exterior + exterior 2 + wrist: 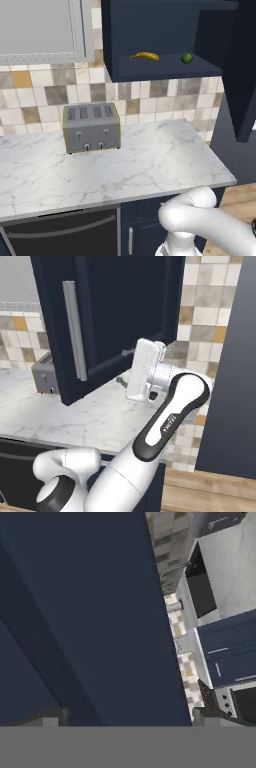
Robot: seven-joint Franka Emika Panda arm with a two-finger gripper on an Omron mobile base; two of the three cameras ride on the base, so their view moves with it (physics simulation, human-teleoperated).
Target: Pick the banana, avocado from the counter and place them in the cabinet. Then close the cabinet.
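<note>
The navy cabinet (150, 30) stands open. On its shelf lie the yellow banana (145, 56) and, to its right, the dark green avocado (186, 58). The cabinet door (120, 311) is swung out, and its silver bar handle (75, 331) faces the right base view. My gripper (121, 367) is open and holds nothing. It points at the door's outer face near the lower edge, right of the handle. In the hand view the door (90, 612) is very close ahead, with my gripper (130, 717) spread wide across it. The marble counter (150, 160) lies below.
A silver toaster (91, 127) stands on the counter by the tiled wall. A light grey framed cabinet (45, 25) hangs at the upper left. Dark base units and an oven front (65, 232) sit under the counter. A tall dark panel (225, 381) rises on the right.
</note>
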